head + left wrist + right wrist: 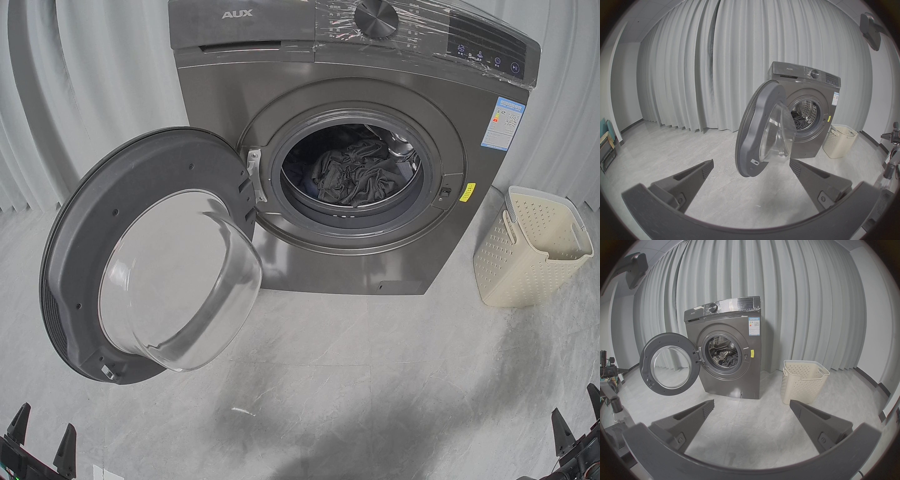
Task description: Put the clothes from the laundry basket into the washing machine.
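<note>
A grey front-loading washing machine (350, 81) stands ahead with its round door (150, 256) swung wide open to the left. Dark grey clothes (356, 172) lie bunched inside the drum, also seen as clothes (728, 358) in the right wrist view. A cream perforated laundry basket (531, 250) stands on the floor right of the machine; its inside looks bare in the basket (804, 379). My left gripper (40, 437) is low at the near left, open and holding nothing. My right gripper (578, 419) is low at the near right, open and holding nothing.
Pale tiled floor (350, 375) stretches between me and the machine. Grey curtains (812, 302) line the wall behind. The open door (762, 128) juts out over the floor at the left. A chair (606, 140) stands far off by the left wall.
</note>
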Available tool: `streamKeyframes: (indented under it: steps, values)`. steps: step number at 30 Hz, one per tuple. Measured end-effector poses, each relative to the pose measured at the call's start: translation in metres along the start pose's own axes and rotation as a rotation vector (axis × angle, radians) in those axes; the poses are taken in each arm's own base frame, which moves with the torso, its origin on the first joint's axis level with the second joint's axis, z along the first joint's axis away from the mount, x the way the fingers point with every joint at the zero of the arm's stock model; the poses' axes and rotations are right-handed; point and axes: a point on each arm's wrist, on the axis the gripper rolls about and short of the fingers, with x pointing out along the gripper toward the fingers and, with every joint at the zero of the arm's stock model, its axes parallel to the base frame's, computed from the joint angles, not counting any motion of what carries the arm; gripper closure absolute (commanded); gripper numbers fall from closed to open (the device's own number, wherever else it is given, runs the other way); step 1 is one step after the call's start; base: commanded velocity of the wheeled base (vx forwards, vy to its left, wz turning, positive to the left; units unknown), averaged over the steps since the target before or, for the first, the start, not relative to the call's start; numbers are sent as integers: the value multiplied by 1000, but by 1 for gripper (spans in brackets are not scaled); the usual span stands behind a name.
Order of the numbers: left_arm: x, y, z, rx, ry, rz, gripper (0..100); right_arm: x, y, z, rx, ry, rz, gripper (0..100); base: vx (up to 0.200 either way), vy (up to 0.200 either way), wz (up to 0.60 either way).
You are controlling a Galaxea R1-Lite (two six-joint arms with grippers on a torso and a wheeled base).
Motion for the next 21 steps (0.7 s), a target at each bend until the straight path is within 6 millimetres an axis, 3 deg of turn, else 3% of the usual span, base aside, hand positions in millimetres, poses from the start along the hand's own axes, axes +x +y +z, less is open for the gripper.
streamKeyframes:
  steps: [6, 15, 21]
  values:
    - [0, 0, 0, 2, 0, -1, 0, 0, 0, 0, 0, 0, 0, 0, 0, 0, 0]
    - [0, 0, 0, 7, 1, -1, 0, 0, 0, 0, 0, 0, 0, 0, 0, 200, 0]
    - [0, 0, 0, 12, 1, -3, 0, 0, 0, 0, 0, 0, 0, 0, 0, 0, 0]
